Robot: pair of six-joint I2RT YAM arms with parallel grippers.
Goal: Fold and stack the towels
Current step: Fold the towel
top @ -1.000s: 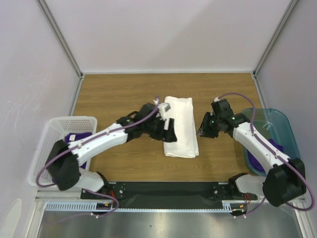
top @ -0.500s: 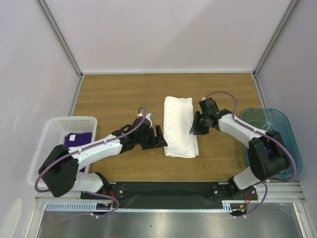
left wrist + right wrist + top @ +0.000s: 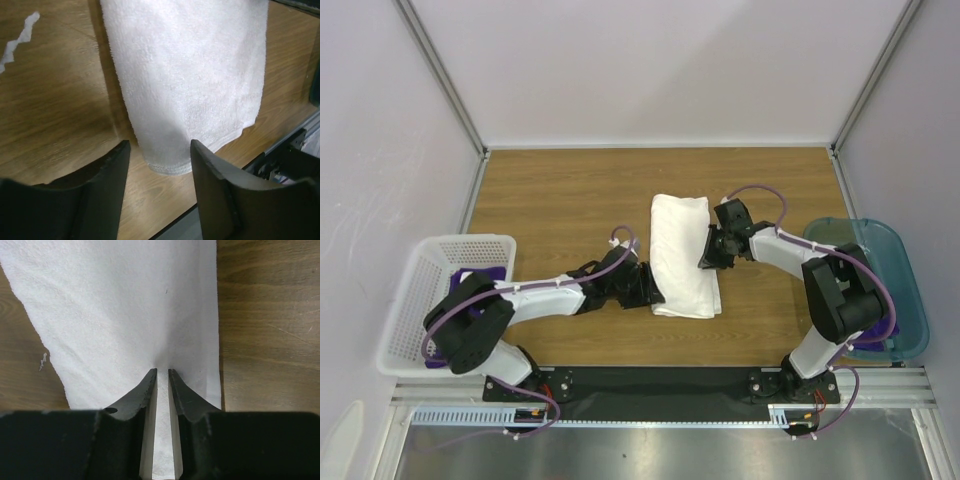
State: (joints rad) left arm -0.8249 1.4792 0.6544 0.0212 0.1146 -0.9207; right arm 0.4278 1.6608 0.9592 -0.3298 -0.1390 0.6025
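Right fingers (image 3: pixel 186 405) pinch the white towel (image 3: pixel 682 255); left fingers (image 3: pixel 107 190) spread at its near corner. Left arm (image 3: pixel 535 297) half hides a purple towel (image 3: pixel 490 274).

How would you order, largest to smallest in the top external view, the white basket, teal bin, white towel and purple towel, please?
1. white basket and teal bin: look about alike; the bin is partly hidden, so unranked.
2. white towel.
3. purple towel, only partly visible.

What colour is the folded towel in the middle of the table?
The folded towel is plain white; the right wrist view shows it best.
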